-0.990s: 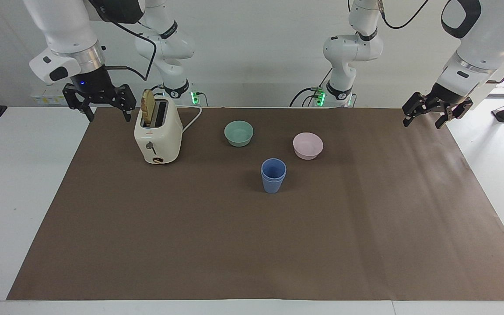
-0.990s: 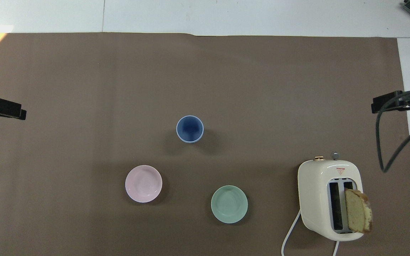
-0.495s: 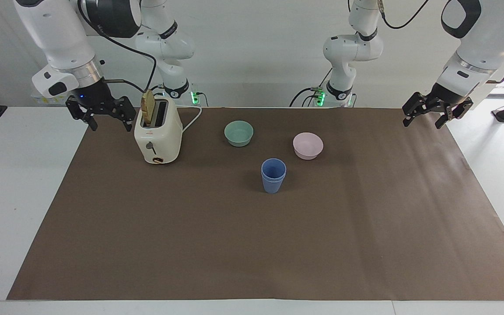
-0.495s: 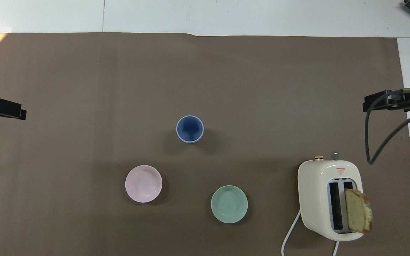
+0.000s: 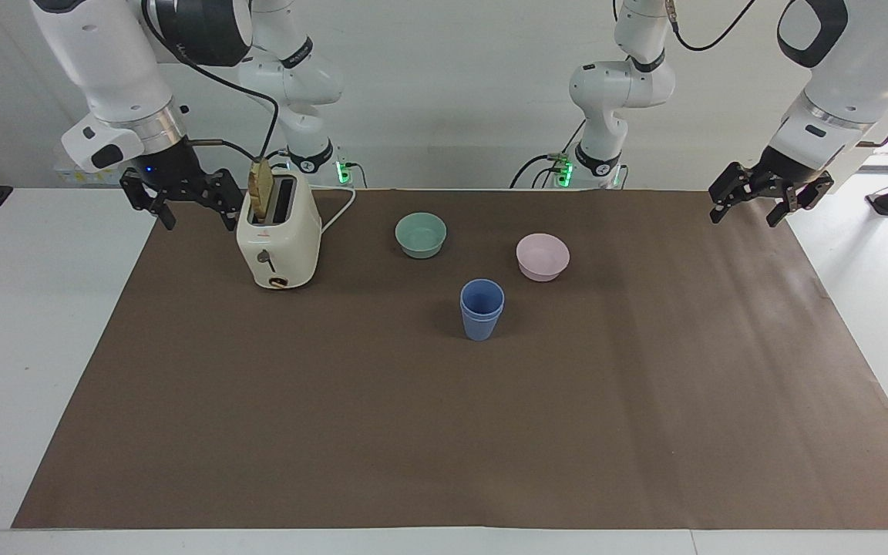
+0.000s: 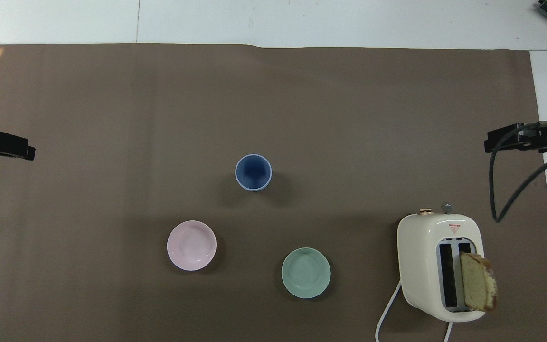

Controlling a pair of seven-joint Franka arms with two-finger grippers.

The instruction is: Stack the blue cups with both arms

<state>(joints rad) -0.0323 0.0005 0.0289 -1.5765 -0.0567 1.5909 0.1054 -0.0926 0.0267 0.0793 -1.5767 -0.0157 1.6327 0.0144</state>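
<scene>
The two blue cups (image 5: 482, 308) stand nested, one inside the other, upright on the brown mat; from above they show as a single blue rim (image 6: 253, 172). They are farther from the robots than the two bowls. My right gripper (image 5: 198, 223) hangs open and empty over the mat's edge beside the toaster. Over the mat's edge at the left arm's end of the table, my left gripper (image 5: 745, 218) is held open with nothing in it. Both grippers are well away from the cups.
A cream toaster (image 5: 278, 239) with a slice of bread (image 5: 260, 190) sticking up stands toward the right arm's end, its white cord (image 5: 340, 210) trailing toward the robots. A teal-green bowl (image 5: 421, 234) and a pale pink bowl (image 5: 542, 256) sit nearer to the robots than the cups.
My right gripper has come down a little and shifted toward the toaster. The left arm, the cups and the bowls have not moved.
</scene>
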